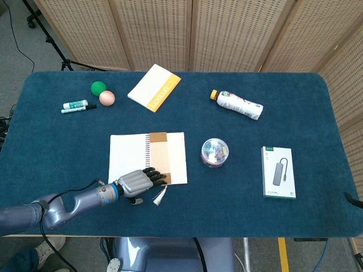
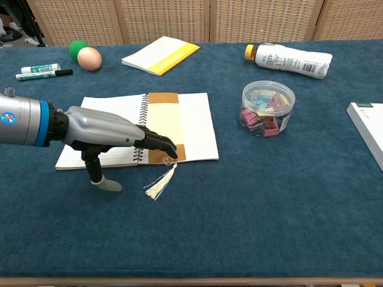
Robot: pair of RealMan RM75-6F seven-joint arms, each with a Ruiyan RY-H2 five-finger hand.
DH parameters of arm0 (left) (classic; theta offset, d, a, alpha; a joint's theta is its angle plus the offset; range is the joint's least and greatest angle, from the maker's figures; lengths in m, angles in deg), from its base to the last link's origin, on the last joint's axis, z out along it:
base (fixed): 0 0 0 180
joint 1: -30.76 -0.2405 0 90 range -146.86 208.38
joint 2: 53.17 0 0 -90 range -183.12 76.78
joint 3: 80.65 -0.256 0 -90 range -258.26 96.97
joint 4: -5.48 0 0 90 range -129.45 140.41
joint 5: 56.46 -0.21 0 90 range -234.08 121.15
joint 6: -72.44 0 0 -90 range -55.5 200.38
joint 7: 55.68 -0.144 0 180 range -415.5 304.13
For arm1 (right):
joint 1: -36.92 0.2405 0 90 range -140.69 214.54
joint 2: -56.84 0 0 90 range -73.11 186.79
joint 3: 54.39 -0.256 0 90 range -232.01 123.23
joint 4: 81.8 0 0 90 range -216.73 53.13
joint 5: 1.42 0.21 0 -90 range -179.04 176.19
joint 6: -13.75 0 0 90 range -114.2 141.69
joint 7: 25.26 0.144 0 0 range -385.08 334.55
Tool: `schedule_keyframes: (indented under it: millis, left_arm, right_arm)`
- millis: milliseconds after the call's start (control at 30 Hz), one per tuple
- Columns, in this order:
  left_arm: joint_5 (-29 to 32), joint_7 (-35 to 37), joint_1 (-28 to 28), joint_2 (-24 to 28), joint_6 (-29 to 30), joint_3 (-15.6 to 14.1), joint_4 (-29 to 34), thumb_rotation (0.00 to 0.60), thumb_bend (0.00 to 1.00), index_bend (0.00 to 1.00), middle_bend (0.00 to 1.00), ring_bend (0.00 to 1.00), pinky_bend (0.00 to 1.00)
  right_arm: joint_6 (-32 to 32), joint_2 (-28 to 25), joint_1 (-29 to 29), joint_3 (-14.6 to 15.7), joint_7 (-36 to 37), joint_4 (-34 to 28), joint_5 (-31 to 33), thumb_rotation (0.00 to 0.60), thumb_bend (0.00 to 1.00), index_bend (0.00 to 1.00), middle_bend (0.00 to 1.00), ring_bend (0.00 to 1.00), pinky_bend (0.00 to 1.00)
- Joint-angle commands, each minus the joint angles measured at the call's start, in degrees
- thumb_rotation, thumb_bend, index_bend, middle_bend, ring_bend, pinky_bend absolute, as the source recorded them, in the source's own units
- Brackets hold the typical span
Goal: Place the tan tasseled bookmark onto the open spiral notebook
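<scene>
The tan tasseled bookmark [image 2: 165, 124] is laid flat on the open spiral notebook [image 2: 194, 128], its tassel [image 2: 160, 183] trailing onto the blue table [image 2: 251, 203], while the left hand [image 2: 108, 136] is held empty above, fingers extended apart.

— Where does the head view sit?
— High up, looking steeply down over the whole desk [image 1: 57, 141].
— And the chest view?
— Low and close, facing across it; both share the spiral notebook [image 1: 129, 156] [image 2: 197, 128].
</scene>
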Motion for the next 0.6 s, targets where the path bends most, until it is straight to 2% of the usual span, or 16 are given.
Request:
schedule_keyframes:
  millis: [33,600]
  left_arm:
    - [-0.09,-0.04,-0.06,0.13,0.12,-0.07,0.12,0.600,0.33,0.10,0.00,0.00,0.00]
    - [-0.27,-0.79,-0.58,0.99,1.25,-0.05,0.32,0.600,0.33,0.10,0.00,0.00,0.00]
  right_arm:
    - [0.01,0.01,0.01,-0.01,-0.05,-0.01,0.02,0.600,0.00,0.00,0.00,0.00,0.00]
    - [-0.10,0.03,0.07,0.06,-0.14,-0.19,0.01,0.600,0.00,0.00,0.00,0.00,0.00]
